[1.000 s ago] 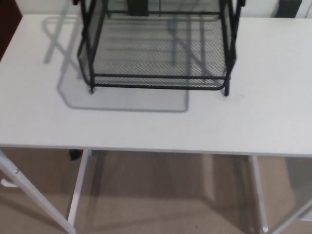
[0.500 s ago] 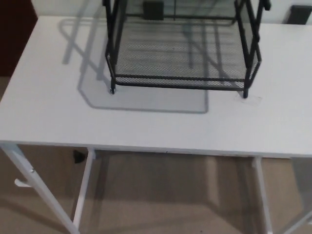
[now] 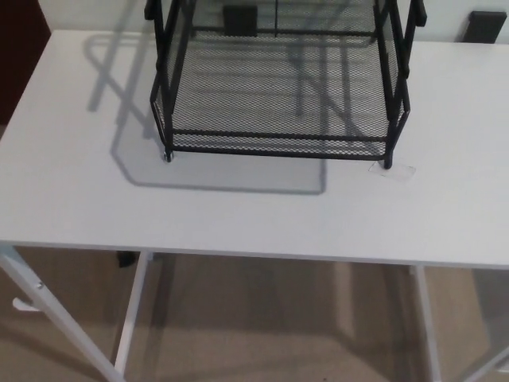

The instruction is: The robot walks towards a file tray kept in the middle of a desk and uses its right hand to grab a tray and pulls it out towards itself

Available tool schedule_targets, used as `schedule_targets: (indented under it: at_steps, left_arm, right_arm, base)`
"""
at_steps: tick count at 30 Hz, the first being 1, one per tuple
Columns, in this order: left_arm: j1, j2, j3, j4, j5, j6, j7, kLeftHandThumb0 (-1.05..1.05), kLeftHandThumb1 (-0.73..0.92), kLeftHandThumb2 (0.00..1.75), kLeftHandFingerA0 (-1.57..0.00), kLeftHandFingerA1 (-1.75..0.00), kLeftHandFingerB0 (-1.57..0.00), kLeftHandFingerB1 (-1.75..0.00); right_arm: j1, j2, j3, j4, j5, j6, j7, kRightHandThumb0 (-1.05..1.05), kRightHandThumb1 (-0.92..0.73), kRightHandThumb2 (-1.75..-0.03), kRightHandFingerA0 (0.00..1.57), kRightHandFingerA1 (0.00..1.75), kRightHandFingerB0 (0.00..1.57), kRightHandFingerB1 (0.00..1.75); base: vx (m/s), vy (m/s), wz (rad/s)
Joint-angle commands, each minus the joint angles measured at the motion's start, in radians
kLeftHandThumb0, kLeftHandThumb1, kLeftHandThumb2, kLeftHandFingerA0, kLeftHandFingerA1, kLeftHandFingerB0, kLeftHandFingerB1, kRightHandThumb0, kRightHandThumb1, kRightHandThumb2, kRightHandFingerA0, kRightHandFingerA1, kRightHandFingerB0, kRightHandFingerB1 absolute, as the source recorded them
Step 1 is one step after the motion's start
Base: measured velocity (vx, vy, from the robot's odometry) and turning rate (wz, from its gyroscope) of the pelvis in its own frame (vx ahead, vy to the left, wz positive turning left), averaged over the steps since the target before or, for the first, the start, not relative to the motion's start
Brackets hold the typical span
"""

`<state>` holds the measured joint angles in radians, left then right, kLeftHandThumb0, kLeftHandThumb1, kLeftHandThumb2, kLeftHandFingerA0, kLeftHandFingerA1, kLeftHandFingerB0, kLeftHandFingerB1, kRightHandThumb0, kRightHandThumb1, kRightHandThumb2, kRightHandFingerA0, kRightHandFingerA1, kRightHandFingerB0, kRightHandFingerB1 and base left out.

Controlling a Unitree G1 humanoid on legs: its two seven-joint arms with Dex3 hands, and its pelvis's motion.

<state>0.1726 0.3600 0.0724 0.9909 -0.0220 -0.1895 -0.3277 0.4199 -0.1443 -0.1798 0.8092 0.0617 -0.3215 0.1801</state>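
A black wire-mesh file tray (image 3: 278,87) stands on the white desk (image 3: 238,207), toward the far edge and roughly centred across its width. Its frame is made of thin black rods: upright posts at the corners, a double rail across the near side, and mesh side walls that rise out of the top of the picture. The bottom tray (image 3: 274,119) sits inside the frame, its mesh floor plainly visible and its front rail level with the two near posts. The near left post ends in a small pale foot (image 3: 168,156); the near right post stands at the corner of a small clear patch (image 3: 395,170) lying on the desk. A grey shadow (image 3: 215,171) of the rack falls on the desk to the left and in front of it. Below the desk edge are white legs (image 3: 131,318) and a beige floor (image 3: 278,326).

Neither robot hand shows in the head view, so whether they are open or closed cannot be told.

Against the picture half a second earlier, the whole scene has shifted: the rack now lies lower and further left in the picture and looks a little larger, and the desk's near edge sits lower. That is the camera's move, not the rack's
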Motion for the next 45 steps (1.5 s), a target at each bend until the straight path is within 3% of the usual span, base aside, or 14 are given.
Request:
schedule_targets:
  at_steps: [1, 2, 3, 10, 12, 15, 19, 21, 22, 36, 39, 40, 43, 45]
  left_arm:
    - [0.017, 0.027, -0.011, -0.003, 0.029, -0.032, 0.007, -0.27, 0.55, 0.56, -0.66, -0.45, -0.44, -0.55]
    - [0.019, 0.027, -0.012, -0.002, 0.031, -0.038, 0.007, -0.26, 0.56, 0.57, -0.66, -0.46, -0.43, -0.57]
    - [0.023, 0.025, -0.011, 0.016, 0.029, -0.043, 0.011, -0.26, 0.55, 0.56, -0.68, -0.46, -0.44, -0.55]
    - [0.09, 0.032, -0.021, 0.039, 0.047, -0.075, 0.029, -0.3, 0.54, 0.56, -0.66, -0.47, -0.45, -0.56]
    - [0.105, 0.035, -0.022, 0.046, 0.047, -0.085, 0.025, -0.36, 0.46, 0.74, -0.62, -0.57, -0.42, -0.61]
    - [0.119, 0.035, -0.036, 0.027, 0.062, -0.089, 0.037, -0.3, 0.56, 0.57, -0.66, -0.46, -0.45, -0.57]
    - [0.111, 0.031, -0.052, 0.039, 0.073, -0.101, 0.043, -0.37, 0.47, 0.75, -0.57, -0.55, -0.42, -0.61]
    - [0.088, 0.026, -0.055, 0.057, 0.069, -0.097, 0.045, -0.28, 0.57, 0.57, -0.62, -0.45, -0.46, -0.56]
    - [0.091, 0.023, -0.052, 0.061, 0.065, -0.098, 0.045, -0.3, 0.56, 0.57, -0.65, -0.46, -0.47, -0.56]
    - [0.065, 0.04, -0.057, 0.028, 0.078, -0.085, 0.045, -0.39, 0.47, 0.75, -0.55, -0.54, -0.41, -0.6]
    - [0.048, 0.04, -0.047, 0.042, 0.065, -0.085, 0.036, -0.3, 0.55, 0.57, -0.64, -0.45, -0.44, -0.54]
    - [0.041, 0.039, -0.046, 0.057, 0.066, -0.089, 0.035, -0.31, 0.55, 0.57, -0.65, -0.46, -0.45, -0.54]
    - [0.036, 0.038, -0.041, 0.055, 0.061, -0.089, 0.03, -0.37, 0.46, 0.75, -0.61, -0.56, -0.44, -0.61]
    - [0.038, 0.037, -0.04, 0.039, 0.059, -0.073, 0.028, -0.36, 0.46, 0.74, -0.61, -0.56, -0.43, -0.6]
  right_arm:
    - [0.123, 0.028, 0.037, -0.228, -0.056, -0.087, -0.067, -0.41, -0.42, -0.74, 0.61, 0.64, 0.35, 0.52]
    - [0.154, 0.044, 0.041, -0.3, -0.045, -0.103, -0.061, -0.33, -0.54, -0.56, 0.64, 0.54, 0.41, 0.44]
    - [0.246, 0.075, 0.063, -0.494, -0.041, -0.163, -0.05, -0.43, -0.43, -0.76, 0.61, 0.63, 0.37, 0.54]
    - [0.512, 0.106, 0.121, -0.918, 0.036, -0.153, 0.009, -0.45, -0.43, -0.77, 0.6, 0.64, 0.37, 0.55]
    - [0.517, 0.105, 0.116, -0.884, 0.033, -0.161, 0.015, -0.38, -0.55, -0.56, 0.65, 0.56, 0.42, 0.47]
    - [0.47, 0.102, 0.089, -0.755, -0.014, -0.192, -0.013, -0.36, -0.53, -0.55, 0.66, 0.57, 0.45, 0.49]
    - [0.44, 0.089, 0.069, -0.671, -0.052, -0.17, -0.047, -0.41, -0.41, -0.74, 0.63, 0.67, 0.42, 0.59]
    - [0.422, 0.08, 0.067, -0.648, -0.07, -0.154, -0.061, -0.43, -0.41, -0.75, 0.64, 0.68, 0.42, 0.58]
    - [0.418, 0.076, 0.065, -0.625, -0.072, -0.158, -0.063, -0.34, -0.53, -0.56, 0.7, 0.63, 0.46, 0.51]
    - [0.345, 0.04, 0.097, -0.474, -0.154, -0.106, -0.12, -0.42, -0.41, -0.74, 0.64, 0.7, 0.43, 0.58]
    - [0.32, 0.033, 0.097, -0.454, -0.16, -0.079, -0.124, -0.36, -0.54, -0.56, 0.64, 0.6, 0.45, 0.49]
    - [0.33, 0.035, 0.097, -0.483, -0.152, -0.051, -0.117, -0.41, -0.42, -0.74, 0.6, 0.66, 0.4, 0.56]
    - [0.316, 0.03, 0.098, -0.455, -0.154, -0.086, -0.118, -0.36, -0.53, -0.55, 0.64, 0.62, 0.47, 0.52]
    - [0.314, 0.021, 0.104, -0.449, -0.153, -0.099, -0.103, -0.45, -0.41, -0.76, 0.58, 0.69, 0.43, 0.6]
  base:
    - [0.0, 0.0, 0.0]
    - [0.0, 0.0, 0.0]
    - [0.0, 0.0, 0.0]
    - [0.0, 0.0, 0.0]
    - [0.0, 0.0, 0.0]
    - [0.0, 0.0, 0.0]
    - [0.0, 0.0, 0.0]
    - [0.0, 0.0, 0.0]
    - [0.0, 0.0, 0.0]
    - [0.0, 0.0, 0.0]
    - [0.0, 0.0, 0.0]
    - [0.0, 0.0, 0.0]
    - [0.0, 0.0, 0.0]
    - [0.0, -0.004, -0.15]
